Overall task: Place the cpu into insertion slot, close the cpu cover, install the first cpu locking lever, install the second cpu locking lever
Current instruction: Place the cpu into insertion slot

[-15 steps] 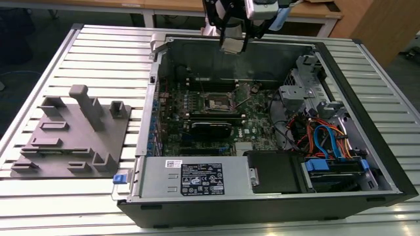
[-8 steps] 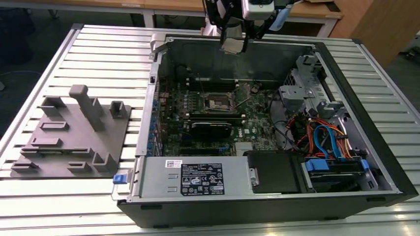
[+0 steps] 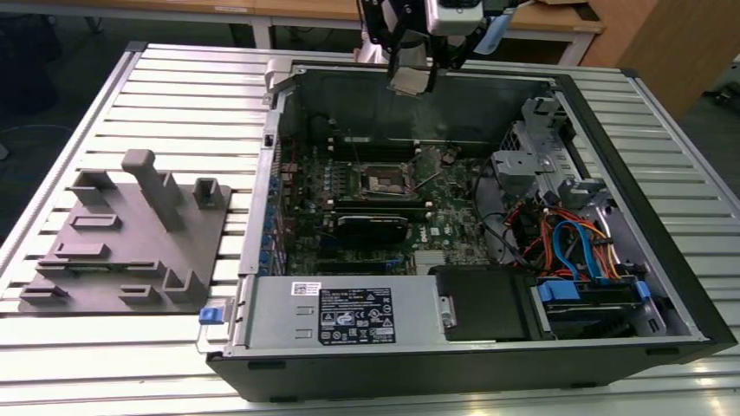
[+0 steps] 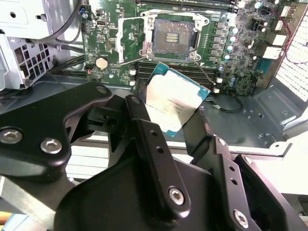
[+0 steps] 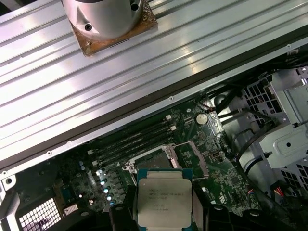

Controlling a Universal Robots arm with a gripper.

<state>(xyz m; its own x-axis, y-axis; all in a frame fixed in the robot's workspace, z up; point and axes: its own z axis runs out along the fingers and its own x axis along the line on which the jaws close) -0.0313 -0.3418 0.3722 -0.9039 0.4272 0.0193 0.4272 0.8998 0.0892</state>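
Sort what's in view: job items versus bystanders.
Job: cpu, held by gripper; slot, bare; cover, open.
Bystanders: grey fixture, power supply, blue cables, coin cell.

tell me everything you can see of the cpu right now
The cpu is a thin, flat square chip. It has a dull silver metal top with small print, set on a slightly wider blue-green base that shows as a narrow border. The gripper holds it in the air, with black fingers clamped on two opposite edges. It sits apart from the empty socket, and nothing else touches it.
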